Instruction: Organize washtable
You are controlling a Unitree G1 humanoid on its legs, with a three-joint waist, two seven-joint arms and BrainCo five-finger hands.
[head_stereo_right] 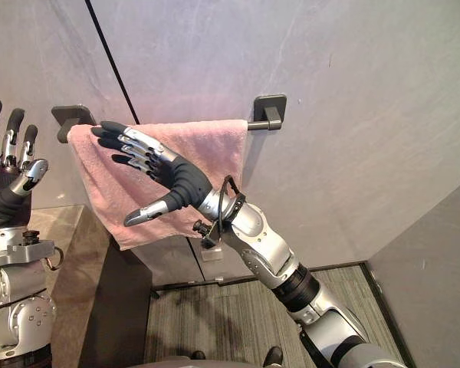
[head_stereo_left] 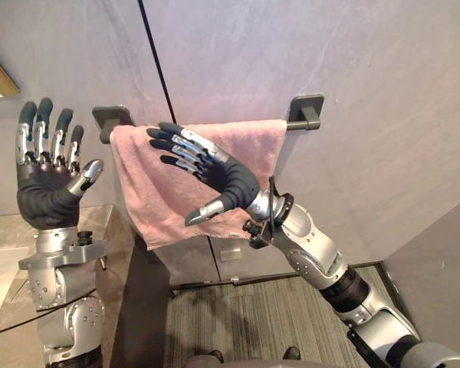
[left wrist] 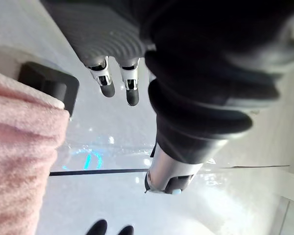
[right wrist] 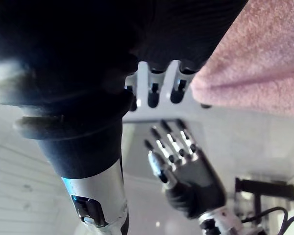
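Pink terry cloth is draped over a dark rail [head_stereo_left: 294,124] fixed to a grey wall [head_stereo_left: 368,84]: this towel [head_stereo_left: 142,195] hangs folded over the bar, covering it from the left bracket [head_stereo_left: 111,119] almost to the right bracket [head_stereo_left: 307,111], so that a short bare stretch of bar shows at the right end. Its lower edge hangs unevenly, lower toward the left end of the rail.

The right robot hand [head_stereo_left: 226,180] is raised in front of the towel's upper middle, fingers straight and spread wide, thumb standing apart below them, holding nothing. The fingertips point toward the left end of the rail and lie just under the top fold. Whether they touch the cloth cannot be told; in the right wrist view the finger bases [right wrist: 152,88] sit just beside the towel's folded edge [right wrist: 255,58].

The left robot hand [head_stereo_left: 50,188] stands upright beside the left end of the rail, clear of the towel, palm turned away from the camera, fingers straight and pointing up, thumb out to the side, empty. In its own wrist view the fingers [left wrist: 108,83] reach out near the left bracket, with the towel's edge beside it.

A thin dark seam [head_stereo_left: 157,61] runs down the wall behind the left part of the rail. Below the left robot hand lies a glossy stone surface [head_stereo_left: 0,230], and under the towel a striped carpeted floor [head_stereo_left: 245,322].
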